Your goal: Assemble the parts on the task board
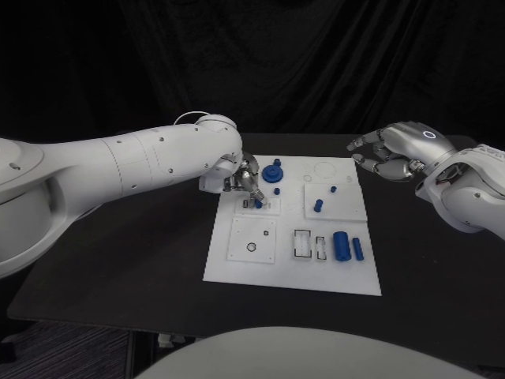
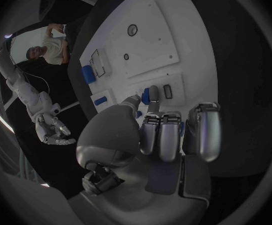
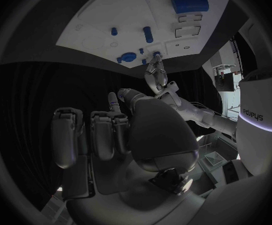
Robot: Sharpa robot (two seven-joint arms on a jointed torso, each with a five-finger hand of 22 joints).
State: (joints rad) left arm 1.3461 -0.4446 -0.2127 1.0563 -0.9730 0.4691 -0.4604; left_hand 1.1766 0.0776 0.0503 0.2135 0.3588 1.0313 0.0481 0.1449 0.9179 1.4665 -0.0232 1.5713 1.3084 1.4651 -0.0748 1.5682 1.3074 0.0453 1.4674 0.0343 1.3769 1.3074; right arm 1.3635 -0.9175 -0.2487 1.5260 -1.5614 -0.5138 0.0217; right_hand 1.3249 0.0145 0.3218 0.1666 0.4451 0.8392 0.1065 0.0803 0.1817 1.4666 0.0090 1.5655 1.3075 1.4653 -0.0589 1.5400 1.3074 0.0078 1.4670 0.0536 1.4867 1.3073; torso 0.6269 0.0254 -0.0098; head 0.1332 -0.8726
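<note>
- Fingertips of left hand [image 1: 242, 175] pinched a small blue peg [image 1: 258, 204], seen in head view; held near-upright over the far-left insert of the task board [image 1: 355, 280], directly above the insert's slots, so the coming move judged a straight push down along the peg's long axis.
- Held clear of the board's far right corner, off the plate: right hand [image 1: 391, 155], fingers curled in on nothing; left hand plainly nearer the work.
- Lay flat on the board's right side, well apart from both hands: blue cylinder [image 1: 342, 245].
- Left wrist view: peg [image 2: 153, 94] stood clamped between a finger and thumb, beside a dark slot [image 2: 168, 91]; whether seated or hovering, could not tell.
- Right wrist view: right hand [image 3: 120, 130] clenched, nothing inside; left hand [image 3: 156, 75] seen beyond it, tips down above the board [image 3: 92, 35].
</note>
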